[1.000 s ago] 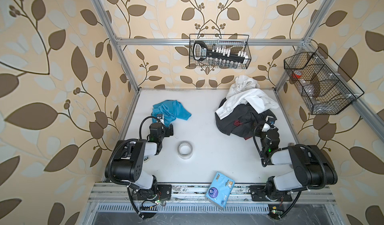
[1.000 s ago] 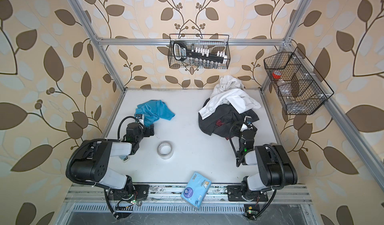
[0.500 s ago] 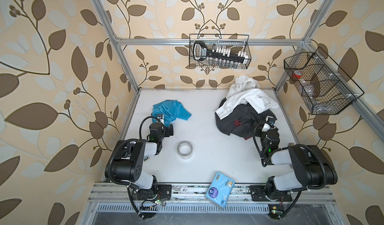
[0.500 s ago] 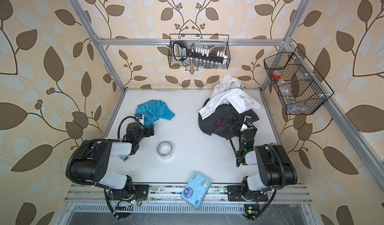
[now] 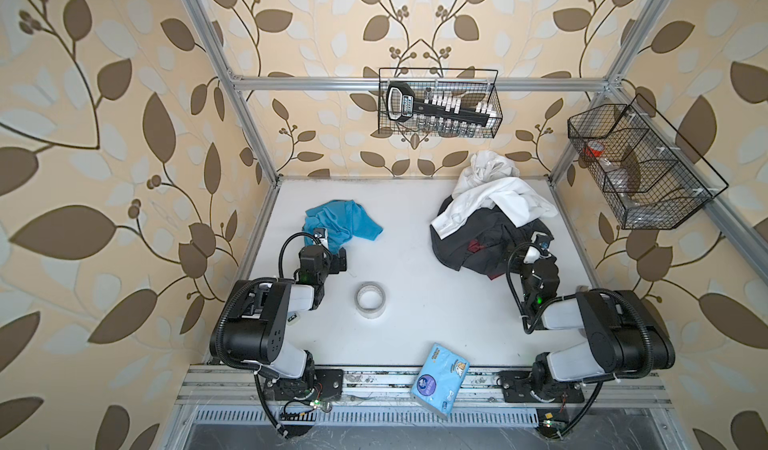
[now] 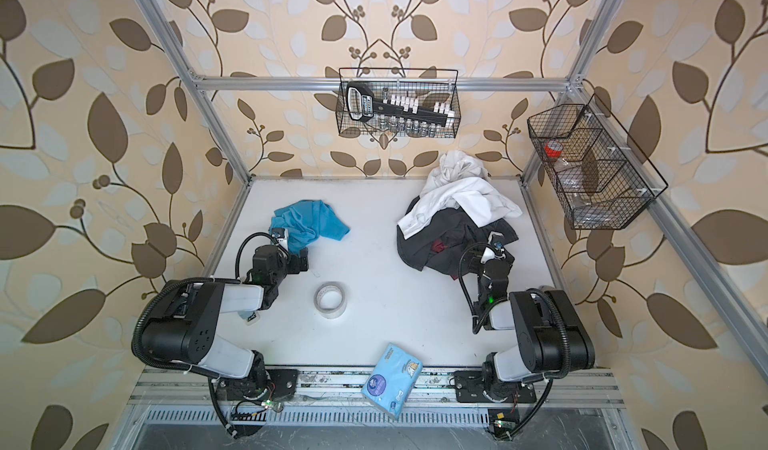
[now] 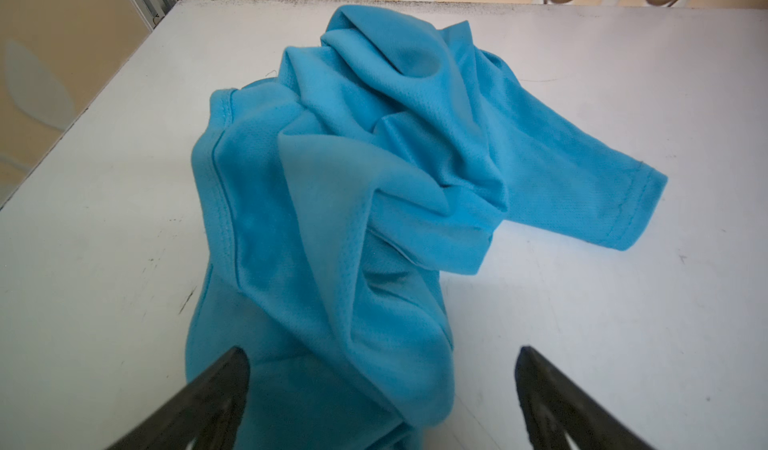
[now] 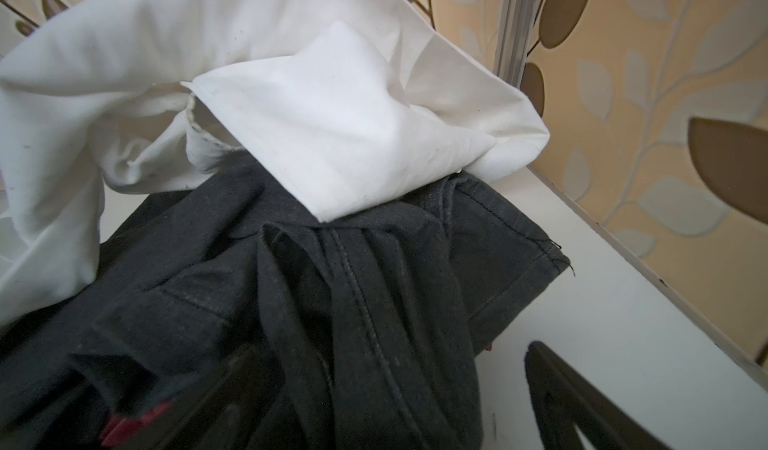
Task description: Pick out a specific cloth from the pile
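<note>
The turquoise cloth (image 5: pixel 343 223) (image 6: pixel 309 223) lies crumpled on the white table at the back left, apart from the pile. My left gripper (image 5: pixel 330 247) (image 7: pixel 382 352) is at its near edge. It is open, with a fold of the cloth (image 7: pixel 374 203) lying loose between the wide-apart fingertips. The pile (image 5: pixel 490 219) (image 6: pixel 457 219) sits at the back right, white shirts (image 8: pixel 332 107) over a dark garment (image 8: pixel 291 302) with a red patch (image 5: pixel 474 245). My right gripper (image 5: pixel 537 252) (image 8: pixel 392 348) is open at the pile's near right edge, with dark fabric between its fingers.
A tape roll (image 5: pixel 370 299) lies on the table (image 5: pixel 432 302) between the arms. A blue tissue pack (image 5: pixel 441 379) rests on the front rail. Wire baskets hang on the back wall (image 5: pixel 440 103) and the right wall (image 5: pixel 640 165). Frame posts stand at the table corners.
</note>
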